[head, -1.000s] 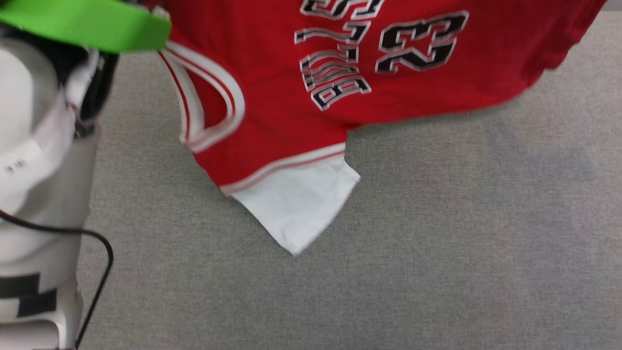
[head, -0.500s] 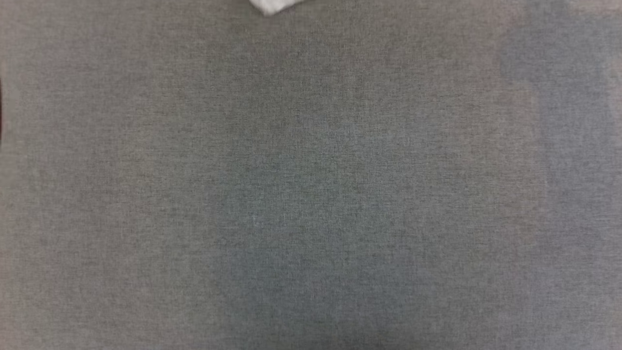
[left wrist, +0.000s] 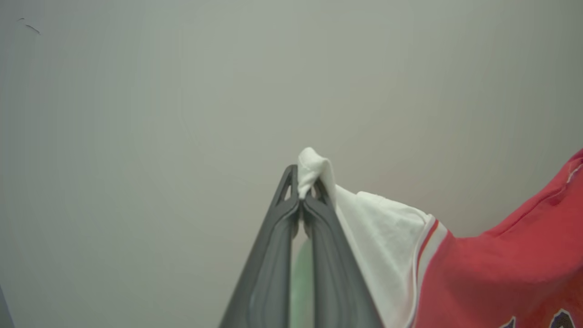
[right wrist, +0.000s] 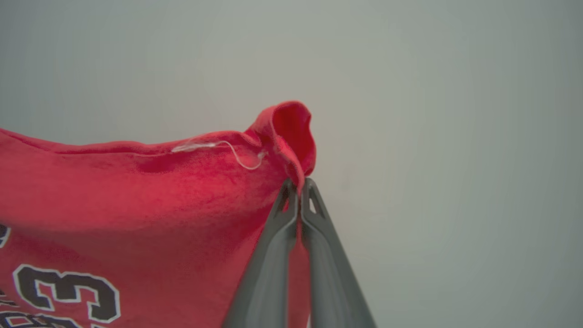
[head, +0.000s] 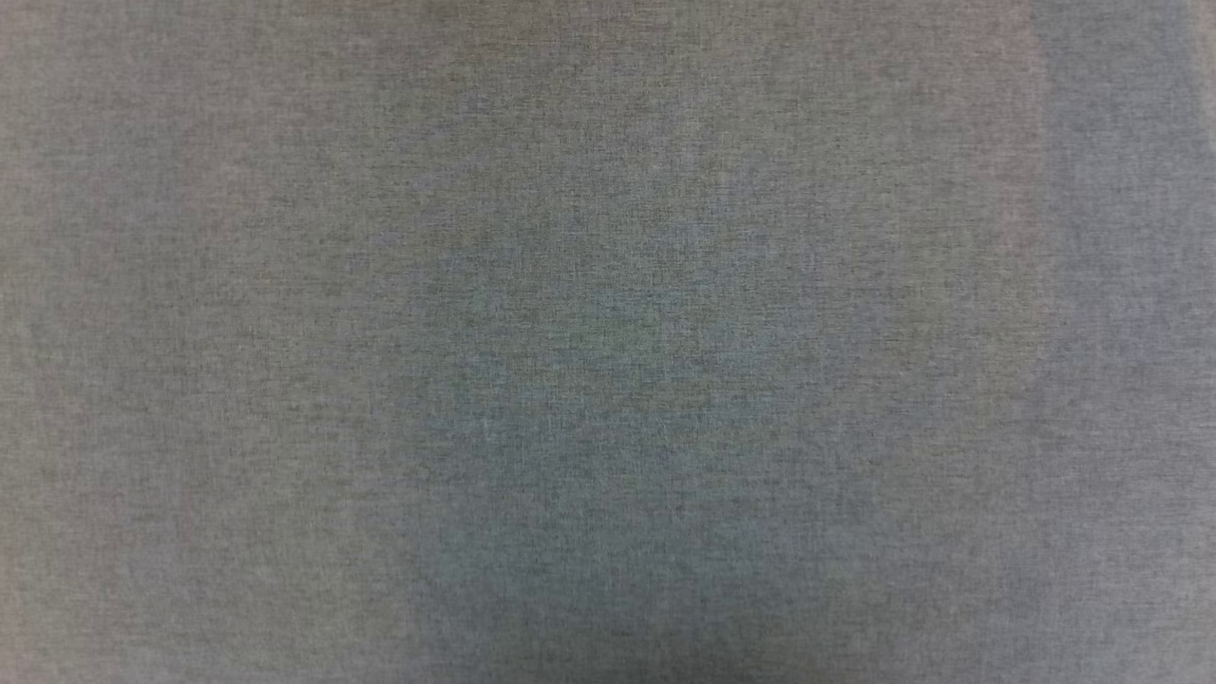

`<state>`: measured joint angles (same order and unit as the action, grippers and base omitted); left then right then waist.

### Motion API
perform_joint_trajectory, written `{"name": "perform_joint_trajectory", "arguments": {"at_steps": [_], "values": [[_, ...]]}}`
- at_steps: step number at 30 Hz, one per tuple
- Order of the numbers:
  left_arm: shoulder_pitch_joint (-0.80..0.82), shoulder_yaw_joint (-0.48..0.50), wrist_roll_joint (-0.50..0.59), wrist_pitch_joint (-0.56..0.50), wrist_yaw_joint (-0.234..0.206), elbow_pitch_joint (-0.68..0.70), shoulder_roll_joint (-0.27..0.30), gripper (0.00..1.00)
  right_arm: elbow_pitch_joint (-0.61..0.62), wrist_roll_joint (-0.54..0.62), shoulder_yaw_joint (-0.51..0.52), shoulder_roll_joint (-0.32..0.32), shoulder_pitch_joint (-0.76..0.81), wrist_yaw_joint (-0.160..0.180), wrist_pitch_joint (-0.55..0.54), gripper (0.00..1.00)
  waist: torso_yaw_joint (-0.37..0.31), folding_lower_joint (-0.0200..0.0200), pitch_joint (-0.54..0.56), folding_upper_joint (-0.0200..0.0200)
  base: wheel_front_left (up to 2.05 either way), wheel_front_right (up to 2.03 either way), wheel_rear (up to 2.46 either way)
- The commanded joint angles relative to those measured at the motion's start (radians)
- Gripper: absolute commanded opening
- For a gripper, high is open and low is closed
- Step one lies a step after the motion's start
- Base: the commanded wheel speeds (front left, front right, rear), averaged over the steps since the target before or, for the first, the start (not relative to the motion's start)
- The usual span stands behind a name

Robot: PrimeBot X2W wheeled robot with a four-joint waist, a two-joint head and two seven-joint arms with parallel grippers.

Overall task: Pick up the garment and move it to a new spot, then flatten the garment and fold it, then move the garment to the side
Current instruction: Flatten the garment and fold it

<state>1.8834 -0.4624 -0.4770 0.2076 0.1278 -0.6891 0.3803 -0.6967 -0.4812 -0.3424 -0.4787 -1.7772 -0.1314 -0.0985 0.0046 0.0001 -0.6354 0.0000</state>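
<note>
Shirt (right wrist: 136, 205) seen above tabletop (head: 608, 342) second ago, still held up: sleeve (left wrist: 387, 228) clamped by left end effector (left wrist: 300, 198), red corner (right wrist: 287, 123) by right end effector (right wrist: 299, 193). Move step underway, likely.

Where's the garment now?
The garment hangs between the grippers: left gripper pinches its white sleeve, right gripper a red corner, each in its wrist view.

Red garment (right wrist: 136, 191), white striped-trim sleeve, black white-outlined number, pinched at sleeve tip and red edge
</note>
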Motion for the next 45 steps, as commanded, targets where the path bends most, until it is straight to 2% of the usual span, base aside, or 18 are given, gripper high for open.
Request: {"name": "perform_joint_trajectory", "arguments": {"at_steps": [1,9,17,19,20,21,32,45], "values": [[-0.037,-0.014,-0.016,0.015,0.003,-0.008,0.012,0.00,-0.013,-0.021,-0.022,0.008,0.038,0.001,0.020,0.00,-0.002,-0.0001,0.004,0.0000,0.00,0.00,0.00],[-0.287,-0.077,-0.095,0.049,0.003,0.031,0.077,0.00,-0.043,-0.128,-0.148,0.026,0.240,0.001,0.104,0.00,-0.008,-0.0001,0.065,0.0000,0.00,0.00,0.00],[-0.625,-0.074,-0.125,0.054,-0.001,0.148,0.110,0.00,-0.010,-0.245,-0.292,-0.012,0.488,0.001,0.173,0.00,0.001,-0.0001,0.166,0.0000,0.00,0.00,0.00],[-0.719,-0.064,-0.127,0.054,-0.012,0.184,0.120,0.00,0.008,-0.272,-0.328,-0.028,0.554,0.001,0.187,0.00,-0.002,-0.0001,0.195,0.0000,0.00,0.00,0.00],[-0.862,-0.052,-0.131,0.054,-0.031,0.236,0.133,0.00,0.035,-0.306,-0.379,-0.049,0.648,0.001,0.202,0.00,-0.007,-0.0001,0.236,0.0000,0.00,0.00,0.00],[-0.918,-0.050,-0.133,0.054,-0.037,0.256,0.138,0.00,0.045,-0.322,-0.393,-0.054,0.682,0.001,0.210,0.00,-0.010,-0.0001,0.252,0.0000,0.00,0.00,0.00],[-1.436,-0.039,-0.187,0.054,-0.125,0.446,0.155,0.00,0.163,-0.432,-0.532,-0.147,1.012,0.001,0.234,0.00,-0.009,-0.0001,0.403,0.0000,0.00,0.00,0.00],[-1.875,-0.062,-0.306,0.035,-0.212,0.590,0.173,0.00,0.271,-0.485,-0.564,-0.246,1.361,0.001,0.254,0.00,0.011,-0.0001,0.525,0.0000,0.00,0.00,0.00]]}}
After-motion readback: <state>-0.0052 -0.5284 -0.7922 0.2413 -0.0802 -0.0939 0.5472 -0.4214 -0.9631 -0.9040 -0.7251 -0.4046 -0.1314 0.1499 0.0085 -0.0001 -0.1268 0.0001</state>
